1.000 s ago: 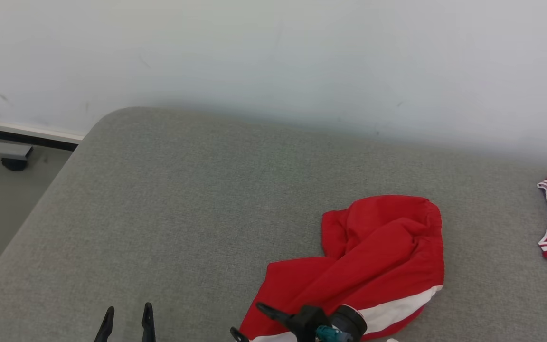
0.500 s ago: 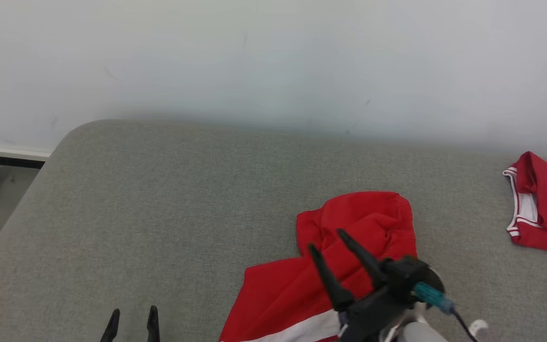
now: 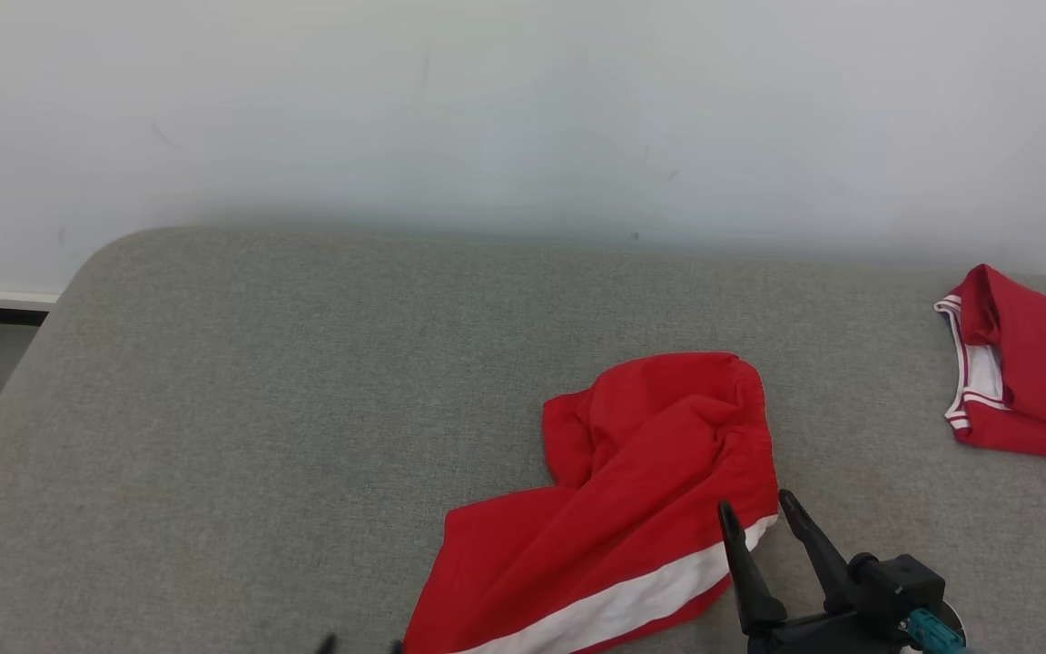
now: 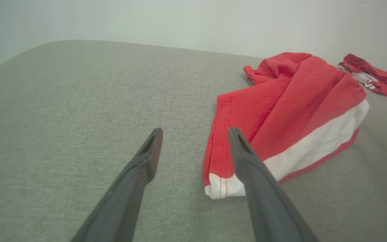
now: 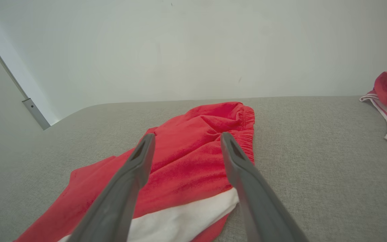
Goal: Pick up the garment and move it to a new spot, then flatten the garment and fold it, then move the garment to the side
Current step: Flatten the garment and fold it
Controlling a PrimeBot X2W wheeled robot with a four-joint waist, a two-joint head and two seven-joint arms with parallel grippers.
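The garment point(image 3: 632, 490), red with a white band, is seen crumpled in the lower middle of the head view on a grey padded surface point(image 3: 260, 409). The right hand point(image 3: 754, 501) is found at the lower right, its fingers spread apart and empty, the tips just beside the banded edge. A second red garment point(image 3: 1022, 363) is seen at the right edge. In the left wrist view, the left hand point(image 4: 195, 131) is shown with fingers apart and nothing held, and the garment lies right of centre. In the right wrist view, the garment is seen at centre behind the parted fingers.
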